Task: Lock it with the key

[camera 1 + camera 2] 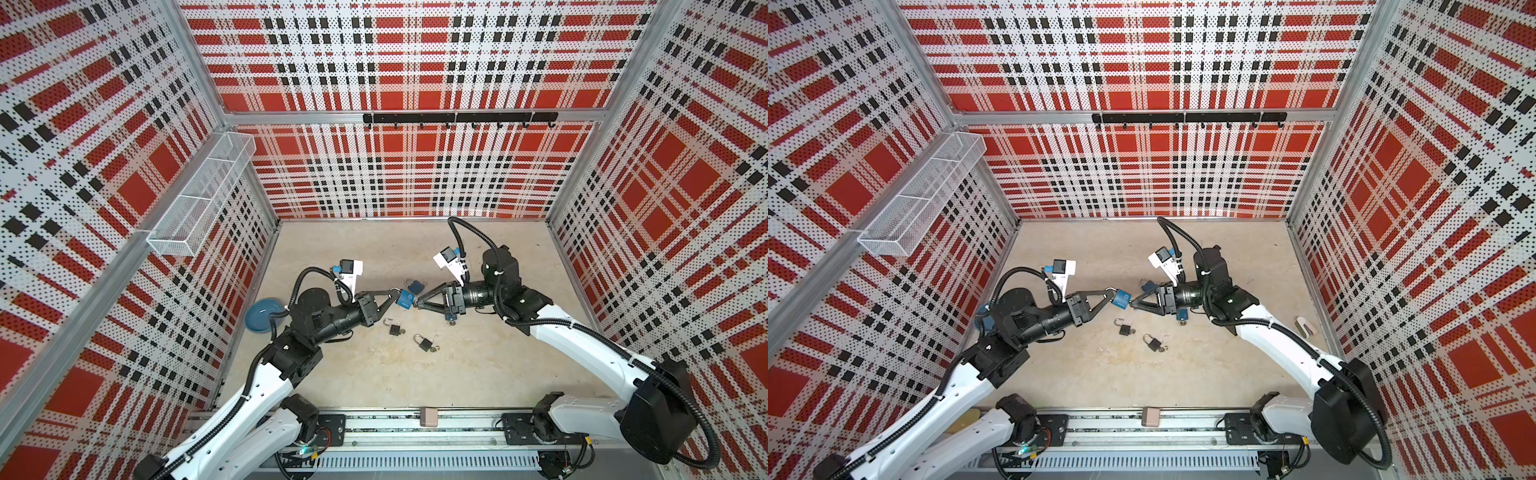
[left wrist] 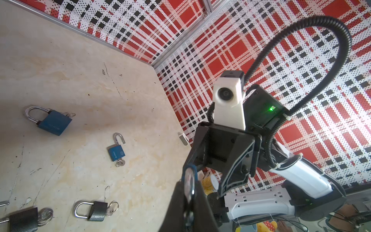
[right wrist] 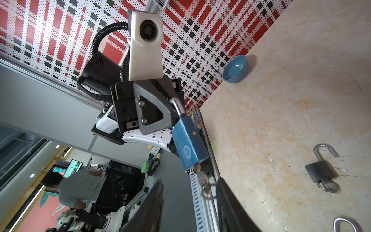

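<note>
Holding padlock (image 3: 188,144): left tool (image 3: 173,116); key (image 3: 201,176) within right tool (image 3: 189,186).

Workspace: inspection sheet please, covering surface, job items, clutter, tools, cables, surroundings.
Surface: beige tabletop, scuffed and stained.
Job's things: held blue padlock gripped by its shackle, key in its keyhole; on the table, two other blue padlocks and two black padlocks, each with a key.
Clutter: blue bowl by the left wall; small white object by the right wall.
Tools: left tool shut on the held blue padlock; right tool open, straddling the key.
Cables: black hoses loop over both arms, clear of the padlocks.
Surroundings: plaid walls, wire basket, hook rail; person outside, seen in the right wrist view.
</note>
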Motion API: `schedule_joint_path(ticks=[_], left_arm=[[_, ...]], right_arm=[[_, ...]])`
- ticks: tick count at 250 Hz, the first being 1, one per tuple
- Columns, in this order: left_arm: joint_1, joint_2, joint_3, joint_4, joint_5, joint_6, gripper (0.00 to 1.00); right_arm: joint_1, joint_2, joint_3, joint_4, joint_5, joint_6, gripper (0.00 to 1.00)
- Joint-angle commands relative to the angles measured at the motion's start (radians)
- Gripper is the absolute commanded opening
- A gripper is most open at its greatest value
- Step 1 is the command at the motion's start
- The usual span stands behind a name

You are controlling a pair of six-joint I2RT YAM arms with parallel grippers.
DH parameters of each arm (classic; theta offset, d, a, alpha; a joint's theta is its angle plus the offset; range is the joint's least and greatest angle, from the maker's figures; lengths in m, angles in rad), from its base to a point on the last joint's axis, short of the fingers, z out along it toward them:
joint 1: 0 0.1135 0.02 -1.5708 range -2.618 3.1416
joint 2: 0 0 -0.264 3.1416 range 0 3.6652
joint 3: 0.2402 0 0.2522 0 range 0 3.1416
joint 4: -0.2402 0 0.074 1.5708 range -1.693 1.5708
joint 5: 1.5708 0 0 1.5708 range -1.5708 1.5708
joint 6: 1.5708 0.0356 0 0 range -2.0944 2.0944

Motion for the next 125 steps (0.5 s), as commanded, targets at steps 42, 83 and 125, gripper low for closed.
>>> schedule_joint_path(ticks=[42, 83, 125], left_arm=[[0.008, 0.014, 0.052, 0.072, 0.006, -0.006, 0.0], [0.021, 0.03, 0.063, 0.076, 0.009, -0.002, 0.0], [0.034, 0.04, 0.07, 0.08, 0.018, -0.002, 0.0]], right_arm=[[0.0, 0.039, 0.017, 0.085, -0.042, 0.022, 0.23], [0.0, 0.042, 0.02, 0.083, -0.042, 0.024, 0.12], [0.0, 0.041, 0.019, 0.079, -0.029, 0.025, 0.0]])
